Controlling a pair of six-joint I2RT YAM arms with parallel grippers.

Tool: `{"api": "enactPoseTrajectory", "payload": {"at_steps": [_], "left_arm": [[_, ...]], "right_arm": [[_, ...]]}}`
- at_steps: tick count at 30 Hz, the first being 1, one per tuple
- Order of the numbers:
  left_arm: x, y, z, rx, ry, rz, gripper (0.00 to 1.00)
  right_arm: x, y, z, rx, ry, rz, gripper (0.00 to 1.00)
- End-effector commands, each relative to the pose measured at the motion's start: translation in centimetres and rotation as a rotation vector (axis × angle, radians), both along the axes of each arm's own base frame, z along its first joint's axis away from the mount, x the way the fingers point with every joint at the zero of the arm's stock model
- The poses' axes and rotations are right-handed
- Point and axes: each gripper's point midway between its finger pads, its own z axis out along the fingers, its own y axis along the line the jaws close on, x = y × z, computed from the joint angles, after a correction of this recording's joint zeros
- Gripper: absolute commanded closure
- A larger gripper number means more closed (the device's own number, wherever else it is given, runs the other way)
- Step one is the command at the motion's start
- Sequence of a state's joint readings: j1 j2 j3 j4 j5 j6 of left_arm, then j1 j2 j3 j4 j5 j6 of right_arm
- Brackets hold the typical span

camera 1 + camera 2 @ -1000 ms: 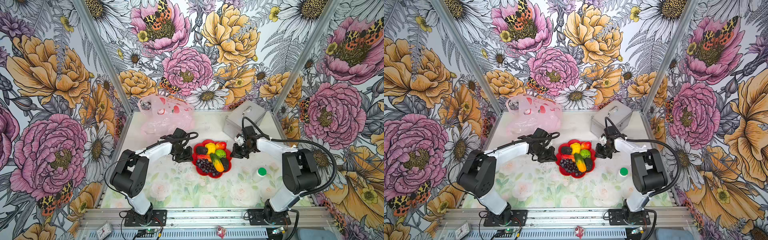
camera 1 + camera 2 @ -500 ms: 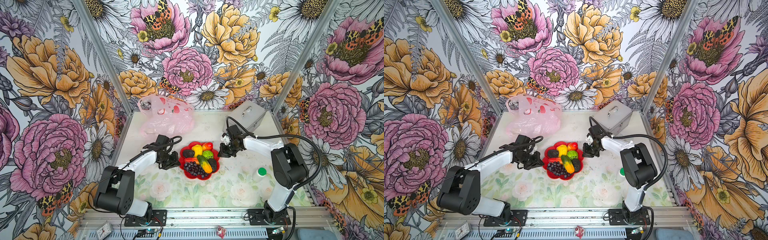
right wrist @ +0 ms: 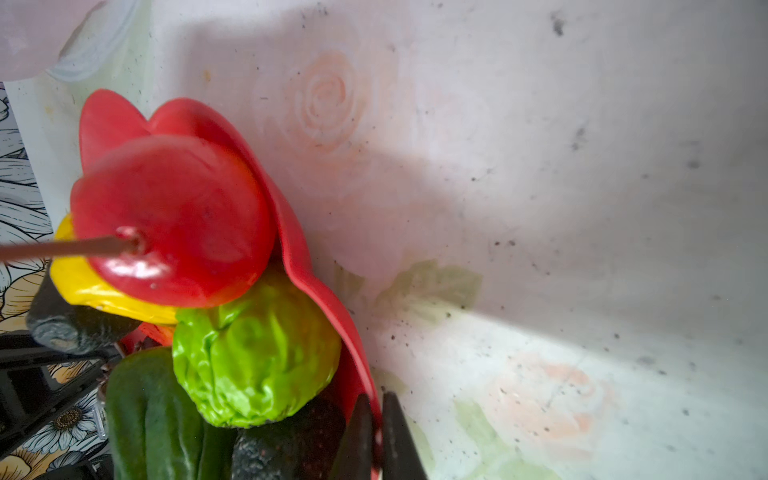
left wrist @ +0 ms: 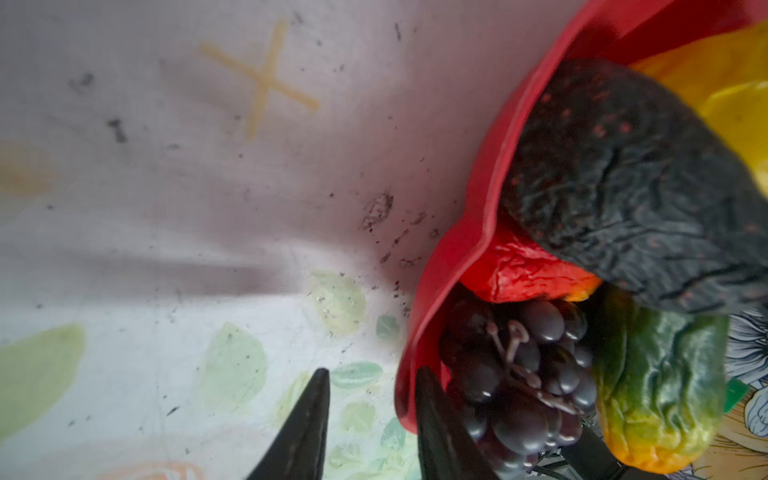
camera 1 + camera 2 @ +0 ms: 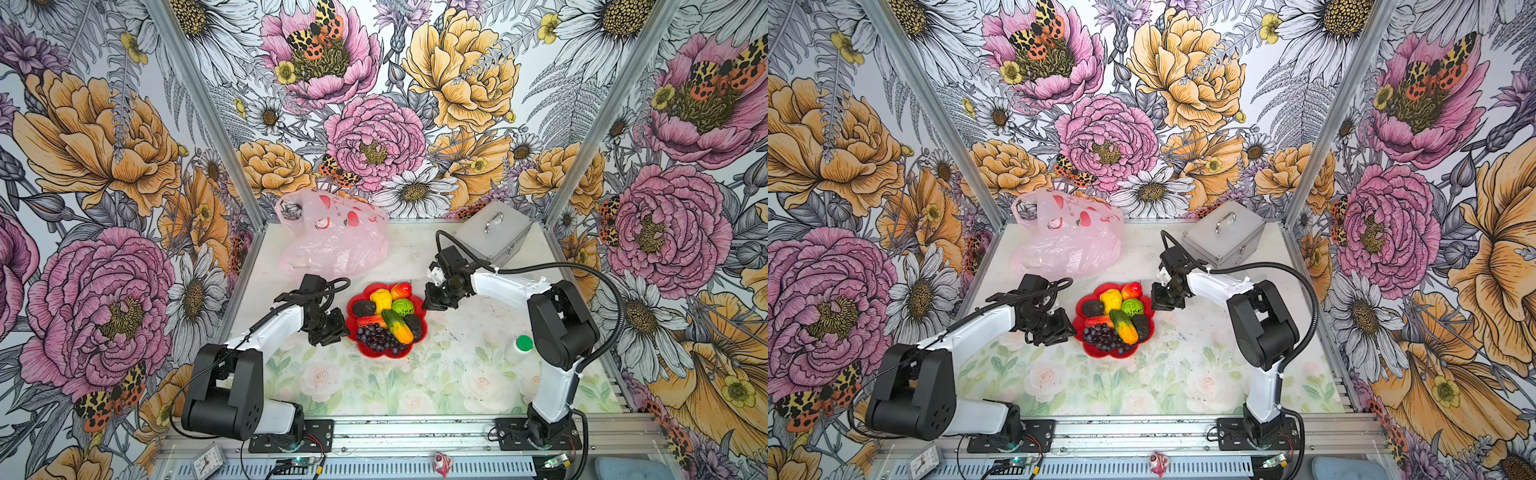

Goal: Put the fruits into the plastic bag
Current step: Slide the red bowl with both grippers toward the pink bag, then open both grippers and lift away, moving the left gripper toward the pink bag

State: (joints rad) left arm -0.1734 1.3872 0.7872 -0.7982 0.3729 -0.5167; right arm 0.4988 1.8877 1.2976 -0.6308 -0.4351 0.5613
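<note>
Both top views bright, evenly lit, sharp, walls splayed at edges. Wrist views soft-focus; broad grey shadows cross the pale floral tabletop, glare on glossy red toy fruit.

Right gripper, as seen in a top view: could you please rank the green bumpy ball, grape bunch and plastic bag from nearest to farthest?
From the right gripper:
1. Green bumpy ball, on the plate's near side.
2. Grape bunch, on the plate's front.
3. Plastic bag, at the back left.
</note>
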Motion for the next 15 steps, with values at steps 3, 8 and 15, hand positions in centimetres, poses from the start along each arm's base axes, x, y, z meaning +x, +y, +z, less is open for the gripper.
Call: {"api": "enactPoseTrajectory", "payload": {"at_steps": [3,8,15], "left_arm": [[0.2,0.7,0.3,0.034,0.008,0.007,0.58],[1.3,0.4,1.1,0.045,-0.031,-0.010,0.58],[3.5,-1.1,1.7,0.057,-0.067,-0.059,0.77]], "right_arm": [[0.2,0.0,-0.8,-0.046,-0.005,-0.013,0.89],[0.3,-1.0,0.4,-0.033,-0.020,-0.043,0.79],[0.1,-2.8,3.0,-0.006,-0.061,-0.091,0.74]]}}
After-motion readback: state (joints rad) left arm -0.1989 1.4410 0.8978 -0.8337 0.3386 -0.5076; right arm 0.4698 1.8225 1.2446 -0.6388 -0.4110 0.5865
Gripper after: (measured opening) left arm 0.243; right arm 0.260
